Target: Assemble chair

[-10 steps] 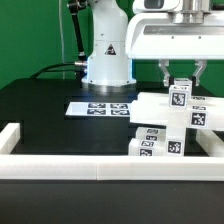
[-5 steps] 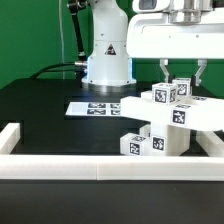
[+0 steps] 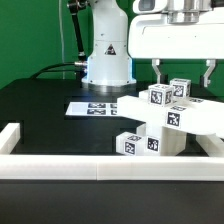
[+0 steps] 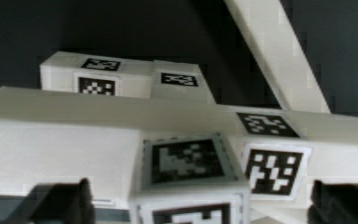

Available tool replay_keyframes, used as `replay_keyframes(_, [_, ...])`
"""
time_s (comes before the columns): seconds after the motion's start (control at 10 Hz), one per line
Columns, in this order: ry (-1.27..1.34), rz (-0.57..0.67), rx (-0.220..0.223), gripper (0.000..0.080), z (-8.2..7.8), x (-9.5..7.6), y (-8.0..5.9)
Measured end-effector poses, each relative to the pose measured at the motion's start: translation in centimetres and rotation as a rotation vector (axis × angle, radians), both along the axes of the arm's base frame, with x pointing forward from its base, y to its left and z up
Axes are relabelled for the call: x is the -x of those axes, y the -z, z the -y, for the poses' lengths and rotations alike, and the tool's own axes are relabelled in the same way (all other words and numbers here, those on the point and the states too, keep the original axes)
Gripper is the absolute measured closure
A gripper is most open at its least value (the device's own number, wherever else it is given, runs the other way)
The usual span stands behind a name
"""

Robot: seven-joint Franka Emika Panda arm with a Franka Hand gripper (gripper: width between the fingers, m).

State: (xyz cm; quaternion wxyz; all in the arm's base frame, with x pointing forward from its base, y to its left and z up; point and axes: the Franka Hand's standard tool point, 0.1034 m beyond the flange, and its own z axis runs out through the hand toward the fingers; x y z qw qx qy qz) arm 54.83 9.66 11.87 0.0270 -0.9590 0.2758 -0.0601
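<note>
The chair (image 3: 165, 120) is a cluster of white blocky parts with black-and-white tags, at the exterior view's right beside the white rail. A broad panel (image 3: 200, 115) lies slanted across a lower block (image 3: 140, 143). A small tagged block (image 3: 180, 88) sticks up on top. My gripper (image 3: 181, 72) hangs straight over that block, fingers spread on either side with a gap to it, so it is open. In the wrist view the gripper (image 4: 202, 205) has its dark fingertips (image 4: 60, 200) apart from the tagged block (image 4: 197, 165), with the panel (image 4: 69, 125) behind.
The marker board (image 3: 98, 106) lies flat on the black table in front of the robot base (image 3: 107, 60). A white rail (image 3: 90, 166) borders the table's front and sides. A long white bar (image 4: 274, 50) runs diagonally in the wrist view.
The chair parts turned and the top block turned with them between one second ago and half a second ago. Since then the fingers have spread wider and let go of the top block.
</note>
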Motion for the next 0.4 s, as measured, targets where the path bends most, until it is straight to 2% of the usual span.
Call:
replay_keyframes(0.2, [-0.004,0.004,-0.007,0.0154,-0.37,0.07,-0.63])
replay_keyframes(0.4, [-0.004,0.0,-0.004,0.015,-0.27,0.12,-0.32])
